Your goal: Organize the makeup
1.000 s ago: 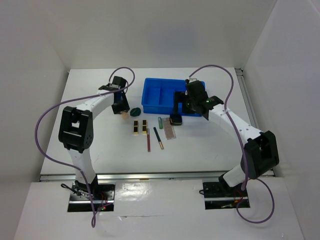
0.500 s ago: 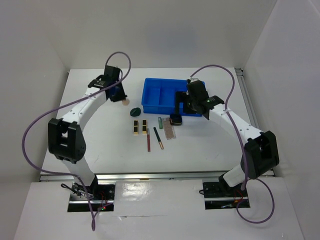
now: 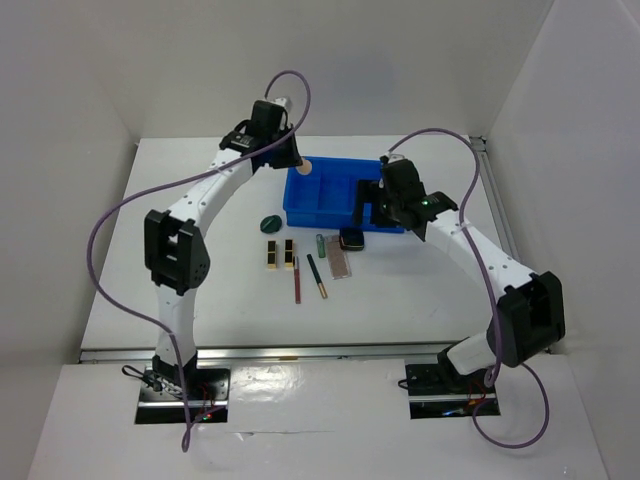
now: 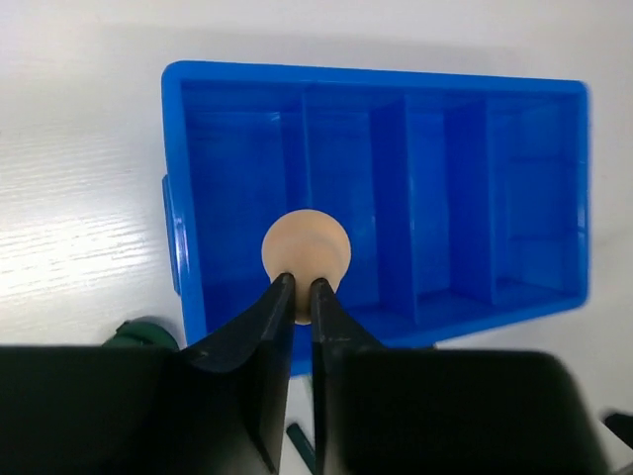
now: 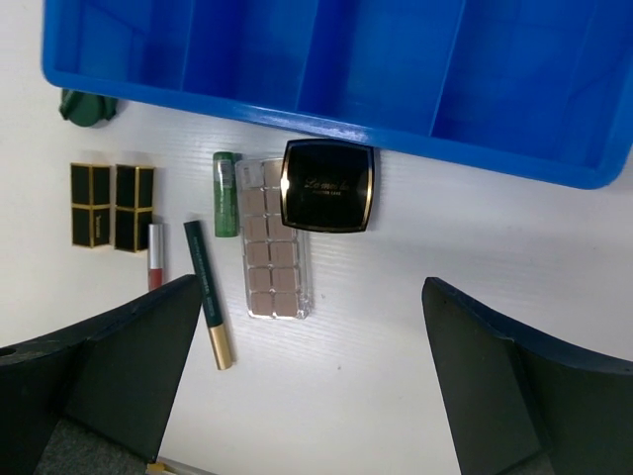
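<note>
My left gripper [image 4: 299,287] is shut on the peach egg sponge [image 4: 306,250] and holds it above the left compartment of the blue bin [image 4: 178,228]; in the top view the sponge [image 3: 304,168] hangs over the bin's left end. My right gripper [image 5: 307,327] is open and empty above the table, near the black square compact [image 5: 327,185], which lies on the pinkish palette [image 5: 272,267]. The green tube [image 5: 226,194], a green-gold pencil [image 5: 208,294], a red pencil [image 5: 154,255], two black-gold palettes [image 5: 112,206] and the dark green sponge [image 5: 87,106] lie on the table in front of the bin.
The blue bin [image 3: 300,205] stands at the back middle of the white table, its compartments holding nothing that I can see. White walls enclose the table on the left, back and right. Purple cables loop off both arms.
My left gripper has lifted the peach sponge from the table left of the bin and carried it right and back, over the bin's left compartment. The right gripper has barely moved.
</note>
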Robot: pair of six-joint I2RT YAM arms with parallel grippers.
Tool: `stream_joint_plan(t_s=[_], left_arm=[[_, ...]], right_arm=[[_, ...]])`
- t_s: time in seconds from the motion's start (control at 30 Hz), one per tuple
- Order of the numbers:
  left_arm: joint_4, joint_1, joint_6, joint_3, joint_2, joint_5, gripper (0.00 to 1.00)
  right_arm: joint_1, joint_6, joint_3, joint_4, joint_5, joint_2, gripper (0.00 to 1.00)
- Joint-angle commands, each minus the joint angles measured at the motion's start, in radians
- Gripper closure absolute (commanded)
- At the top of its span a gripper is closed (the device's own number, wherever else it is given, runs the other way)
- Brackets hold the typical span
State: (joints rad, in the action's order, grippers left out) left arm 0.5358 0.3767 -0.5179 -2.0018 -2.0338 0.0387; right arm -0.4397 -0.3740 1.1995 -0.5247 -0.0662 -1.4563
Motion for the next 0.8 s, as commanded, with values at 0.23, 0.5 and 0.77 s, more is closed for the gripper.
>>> stream_joint_plan(t_s=[0.23,0.5,0.77], left_arm=[[0.046,0.007,0.031,-0.130,-0.094,0.040,0.22],[0.043,0.007,0.051,0.078,0.151,-0.127,0.71],[0.026,-0.070,0.102,0.495,0.308,-0.093,0.66]], right_arm=[[0.016,-0.017,-0.023,-0.044,-0.032,0.117,0.00],[0.016,-0.008,0.006,-0.090,-0.073,0.120,0.00],[0.025,0.001,0.006,-0.090,-0.058,0.120,0.00]])
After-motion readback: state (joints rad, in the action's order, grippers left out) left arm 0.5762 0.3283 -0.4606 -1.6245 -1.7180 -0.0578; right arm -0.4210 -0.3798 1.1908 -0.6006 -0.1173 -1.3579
